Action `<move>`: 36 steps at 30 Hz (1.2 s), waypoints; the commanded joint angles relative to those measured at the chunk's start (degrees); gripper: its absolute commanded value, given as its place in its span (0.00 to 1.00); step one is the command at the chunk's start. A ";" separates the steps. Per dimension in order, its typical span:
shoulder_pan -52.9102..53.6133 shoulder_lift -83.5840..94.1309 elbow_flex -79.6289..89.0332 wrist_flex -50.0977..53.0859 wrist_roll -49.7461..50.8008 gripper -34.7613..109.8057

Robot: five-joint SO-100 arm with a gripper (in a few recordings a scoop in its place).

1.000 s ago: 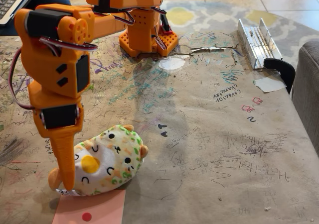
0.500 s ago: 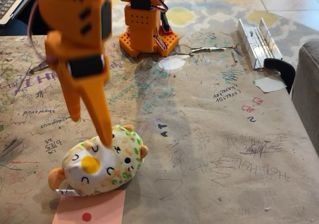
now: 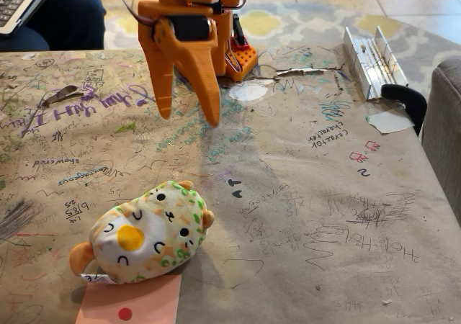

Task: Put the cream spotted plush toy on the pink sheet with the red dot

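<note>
Fixed view is what we go by: our orange arm hangs over the far part of the counter [image 3: 302,194], with the end effector [image 3: 189,117] pointing down and its two fingers spread apart, nothing between them. One fingertip is at the left and the longer one at the right, both above the scribbled brown paper that covers the counter.

We see the cream spotted plush toy [image 3: 144,232] near the front edge of the counter, toward the front left corner, well apart from the end effector. It lies tilted on its side, its yellow belly patch and small black eyes facing the camera, an orange tail or foot at its lower left and an ear at its right. Its underside touches the far edge of the pink sheet with the red dot [image 3: 133,304], which lies flat at the front edge; most of the toy sits on the brown paper beyond the sheet. The red dot itself is uncovered, just in front of the toy.

Near the far right corner we see a metal rail piece [image 3: 371,61] and a black clamp [image 3: 407,99] at the right edge. The arm's orange base [image 3: 241,57] stands at the far edge.
</note>
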 commanded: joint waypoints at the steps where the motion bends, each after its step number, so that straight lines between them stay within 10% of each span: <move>1: 0.97 1.85 -0.35 -4.22 -0.44 0.54; 36: 6.77 -35.42 -24.52 -5.01 -8.96 0.50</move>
